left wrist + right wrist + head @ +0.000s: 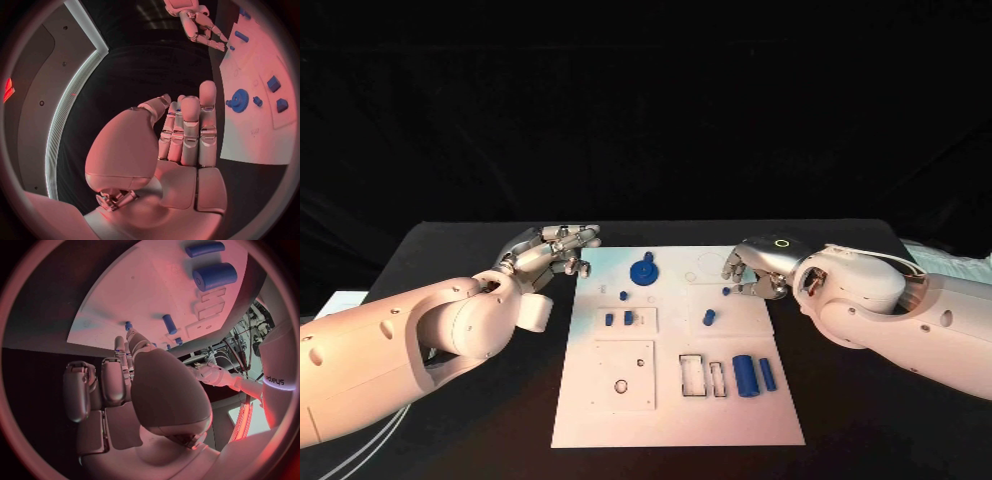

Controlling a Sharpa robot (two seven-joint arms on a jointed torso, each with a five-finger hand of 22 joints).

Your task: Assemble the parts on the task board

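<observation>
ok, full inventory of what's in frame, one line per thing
task board: one, white, middle of the black table.
gear: one, blue, far part of the board.
large cylinder: one, blue, near right of the board.
slim cylinder: one, blue, right beside the large cylinder.
small parts: several, blue, scattered mid-board.
table: one, black.
left hand: silver, at the board's far left edge, holding nothing.
right hand: silver, over the board's far right; fingers hidden.

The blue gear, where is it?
In the head view, the blue gear sits at the far end of the white task board, between the two robot hands.
</observation>
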